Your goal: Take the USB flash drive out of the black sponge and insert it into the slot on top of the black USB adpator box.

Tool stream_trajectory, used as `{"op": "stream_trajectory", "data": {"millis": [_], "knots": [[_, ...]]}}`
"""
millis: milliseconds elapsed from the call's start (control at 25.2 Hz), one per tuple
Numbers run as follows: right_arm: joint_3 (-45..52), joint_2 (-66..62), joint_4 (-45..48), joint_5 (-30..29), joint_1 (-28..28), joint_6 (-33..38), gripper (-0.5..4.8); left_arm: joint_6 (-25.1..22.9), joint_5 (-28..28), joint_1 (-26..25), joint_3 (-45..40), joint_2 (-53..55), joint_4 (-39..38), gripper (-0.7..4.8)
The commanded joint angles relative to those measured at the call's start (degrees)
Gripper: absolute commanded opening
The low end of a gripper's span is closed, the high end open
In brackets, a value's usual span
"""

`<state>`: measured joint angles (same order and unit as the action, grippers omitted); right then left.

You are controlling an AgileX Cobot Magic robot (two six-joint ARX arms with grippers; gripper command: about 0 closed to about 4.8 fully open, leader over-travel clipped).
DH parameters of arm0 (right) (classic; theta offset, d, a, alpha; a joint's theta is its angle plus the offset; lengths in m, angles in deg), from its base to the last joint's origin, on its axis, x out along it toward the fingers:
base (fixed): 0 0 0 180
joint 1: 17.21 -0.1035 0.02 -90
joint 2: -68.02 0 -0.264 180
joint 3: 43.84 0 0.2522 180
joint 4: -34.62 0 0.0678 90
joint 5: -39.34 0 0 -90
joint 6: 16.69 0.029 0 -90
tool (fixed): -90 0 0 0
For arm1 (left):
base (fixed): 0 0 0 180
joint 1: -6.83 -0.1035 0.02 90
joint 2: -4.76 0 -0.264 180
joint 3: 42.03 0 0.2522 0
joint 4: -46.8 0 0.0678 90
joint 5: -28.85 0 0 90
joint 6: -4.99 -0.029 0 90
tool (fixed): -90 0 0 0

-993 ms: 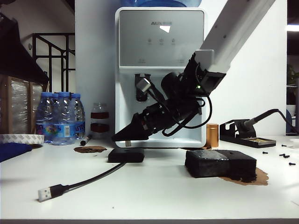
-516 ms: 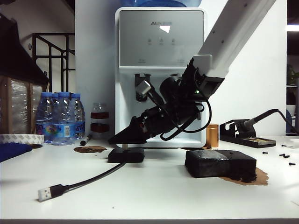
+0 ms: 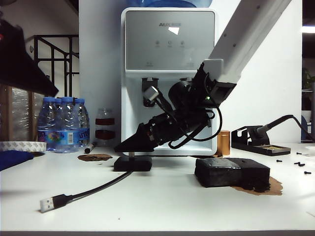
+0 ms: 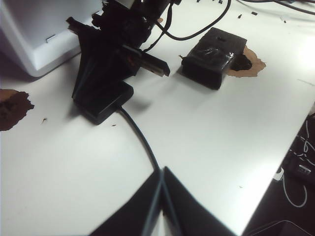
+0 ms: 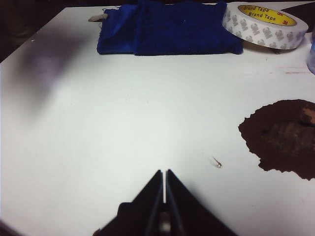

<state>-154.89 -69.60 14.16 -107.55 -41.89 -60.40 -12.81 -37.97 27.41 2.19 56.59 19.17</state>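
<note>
The black USB adpator box [image 3: 133, 163] [image 4: 102, 104] lies on the white table, and its cable runs to a silver plug [image 3: 47, 204]. My right gripper [image 3: 118, 147] [image 5: 164, 172] [image 4: 81, 88] hangs slanted just above the box, shut on the USB flash drive [image 3: 132, 154] [image 5: 164, 226]. The drive points down and its lower end meets the box's top. The black sponge [image 3: 231, 172] [image 4: 212, 51] sits to the right, apart from both. My left gripper [image 4: 162, 169] is shut and empty, high over the cable [image 4: 140, 140].
A water dispenser [image 3: 170, 73] stands behind the box. Water bottles [image 3: 64, 123] and a marker [image 3: 90, 146] are at the back left. A soldering stand [image 3: 256, 140], a brass cylinder [image 3: 224, 142] and loose screws [image 3: 300, 164] are at the right. A blue cloth [image 5: 167, 27] and a tape roll [image 5: 263, 22] lie at the left.
My right gripper has sunk slightly and shifted left toward the box with the drive. The left arm's dark shape at the upper left has edged further into view.
</note>
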Motion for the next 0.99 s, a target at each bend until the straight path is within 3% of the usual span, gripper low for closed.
{"op": "stream_trajectory", "data": {"millis": [40, 397, 755, 993], "knots": [[0.0, -0.3, -3.7, 0.5, 0.7, -0.7, -0.04, -1.5, 0.2, 0.0, -0.1, 2.6, 3.5, -0.05], [0.0, -0.3, -3.1, 0.6, 1.0, -3.3, -0.04, -1.5, 0.0, 0.0, -0.1, 5.5, 8.7, -0.05], [0.0, -0.5, 2.6, 1.9, 0.9, -0.4, -0.04, -2.7, 0.0, 0.0, -0.1, 5.5, 8.8, -0.05], [0.0, -0.6, 3.1, 6.8, 1.0, 0.0, -0.04, -3.0, 0.4, 0.0, -0.1, 5.5, 8.8, -0.05]]}}
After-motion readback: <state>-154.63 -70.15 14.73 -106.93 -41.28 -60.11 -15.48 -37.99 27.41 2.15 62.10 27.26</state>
